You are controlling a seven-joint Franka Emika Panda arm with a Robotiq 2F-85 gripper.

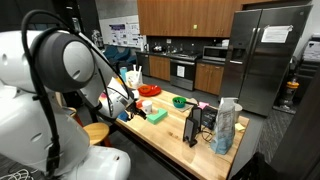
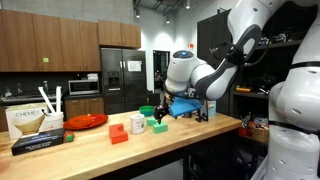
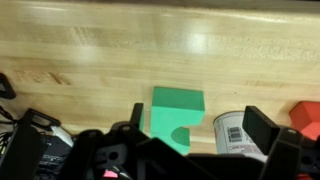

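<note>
the gripper (image 3: pixel 193 128) is hovering low over the wooden counter (image 3: pixel 100 50) with its fingers (image 3: pixel 255 122) spread wide and pinching nothing. the green block (image 3: pixel 177 108) is lying flat just beyond the fingertips, near a long edge of the counter, with a white cup (image 3: pixel 232 130) just beside it and a red block (image 3: pixel 308 118) past the cup. farther back, in an exterior view, a green bowl (image 2: pixel 147 111) and a red plate (image 2: pixel 87 121) are sitting toward the counter's far edge.
</note>
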